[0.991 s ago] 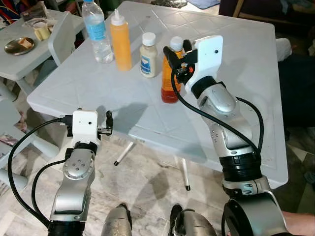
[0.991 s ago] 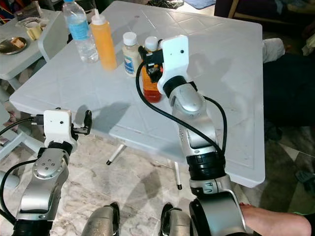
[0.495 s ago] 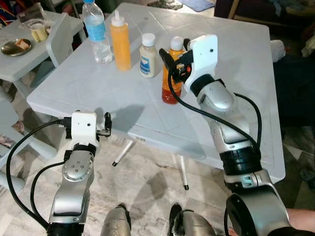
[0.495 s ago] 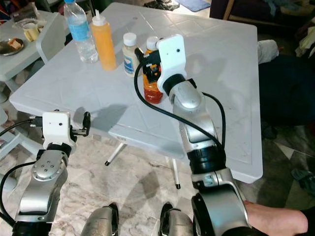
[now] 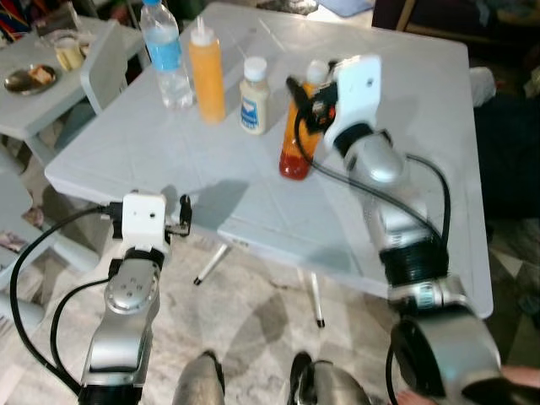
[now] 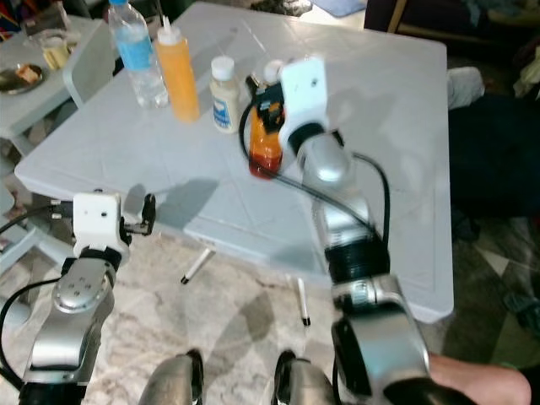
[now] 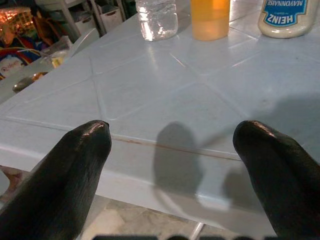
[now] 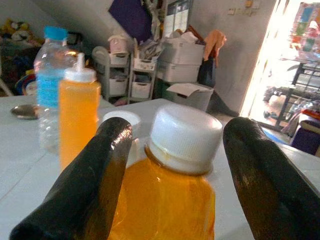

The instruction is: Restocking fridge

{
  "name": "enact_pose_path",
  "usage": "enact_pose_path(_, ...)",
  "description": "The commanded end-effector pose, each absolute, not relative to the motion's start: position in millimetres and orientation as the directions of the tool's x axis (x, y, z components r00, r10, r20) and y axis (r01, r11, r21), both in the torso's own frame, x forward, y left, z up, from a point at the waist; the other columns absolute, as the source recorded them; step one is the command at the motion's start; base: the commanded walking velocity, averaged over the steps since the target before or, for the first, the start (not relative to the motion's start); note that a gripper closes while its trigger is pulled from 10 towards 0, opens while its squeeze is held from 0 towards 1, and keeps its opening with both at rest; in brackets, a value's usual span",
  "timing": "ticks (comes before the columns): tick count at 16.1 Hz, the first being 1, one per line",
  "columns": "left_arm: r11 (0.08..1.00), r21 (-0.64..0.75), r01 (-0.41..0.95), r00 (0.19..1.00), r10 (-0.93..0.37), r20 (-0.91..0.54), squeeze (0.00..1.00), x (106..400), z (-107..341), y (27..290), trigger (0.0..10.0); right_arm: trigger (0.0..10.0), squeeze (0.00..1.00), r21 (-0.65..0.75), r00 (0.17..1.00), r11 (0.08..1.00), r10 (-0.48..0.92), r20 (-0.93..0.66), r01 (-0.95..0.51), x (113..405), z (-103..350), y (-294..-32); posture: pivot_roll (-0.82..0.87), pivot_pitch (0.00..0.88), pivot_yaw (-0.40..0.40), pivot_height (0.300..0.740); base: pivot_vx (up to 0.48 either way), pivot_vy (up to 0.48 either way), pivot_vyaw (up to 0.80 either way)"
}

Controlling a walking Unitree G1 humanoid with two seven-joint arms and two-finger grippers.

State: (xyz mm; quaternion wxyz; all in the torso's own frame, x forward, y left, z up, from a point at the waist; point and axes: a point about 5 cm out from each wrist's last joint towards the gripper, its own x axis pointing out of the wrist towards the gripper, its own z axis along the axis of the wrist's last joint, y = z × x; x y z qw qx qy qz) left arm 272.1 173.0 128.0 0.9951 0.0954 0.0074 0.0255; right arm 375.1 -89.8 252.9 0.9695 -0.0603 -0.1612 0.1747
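Fingers (image 8: 85, 190) of the right gripper (image 8: 172, 185) are spread around the orange juice bottle (image 8: 167, 200); the left gripper (image 7: 175, 165) is held open at the table (image 7: 165, 95) edge.

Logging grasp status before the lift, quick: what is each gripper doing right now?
Left gripper: open, empty, at the white plastic table edge.
Right gripper: open, fingers either side of the white-capped orange juice bottle.

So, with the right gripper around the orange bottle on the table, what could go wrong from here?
The right gripper has its fingers open on either side of the orange bottle, high near the white cap. Closing that high may tip the tall bottle. The mayonnaise jar stands close beside it and could be bumped. The left gripper hangs open at the table edge.
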Motion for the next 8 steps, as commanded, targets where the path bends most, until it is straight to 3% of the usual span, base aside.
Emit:
enact_pose_path(1, 0.978, 0.202, -0.053, 0.998, 0.057, -0.015, 0.0, 269.6, 128.2, 176.0, 10.0, 10.0, 0.0, -0.158, 0.884, 0.934, 0.355, 0.304, -0.321, 378.0, 255.4, -89.8, 0.11, 0.12, 0.024, 0.74, 0.0, 0.0, 0.0)
enact_pose_path(2, 0.978, 0.204, -0.053, 0.998, 0.057, -0.016, 0.0, 269.4, 128.4, 175.9, 10.0, 2.0, 0.0, -0.158, 0.883, 0.934, 0.355, 0.307, -0.321, 380.6, 257.1, -89.7, 0.11, 0.122, 0.023, 0.74, 0.0, 0.0, 0.0)
enact_pose_path(3, 0.978, 0.204, -0.053, 0.998, 0.057, -0.016, 0.0, 269.3, 128.5, 175.8, 10.0, 0.0, 0.0, -0.158, 0.881, 0.933, 0.358, 0.31, -0.323, 382.4, 258.0, -89.5, 0.11, 0.122, 0.023, 0.74, 0.0, 0.0, 0.0)
enact_pose_path(8, 0.976, 0.208, -0.058, 0.998, 0.064, -0.023, 0.0, 267.4, 127.4, 177.4, 10.0, 0.0, 0.0, -0.143, 0.868, 0.921, 0.39, 0.308, -0.363, 384.1, 256.1, -83.4, 0.12, 0.127, 0.021, 0.74, 0.0, 0.0, 0.0)
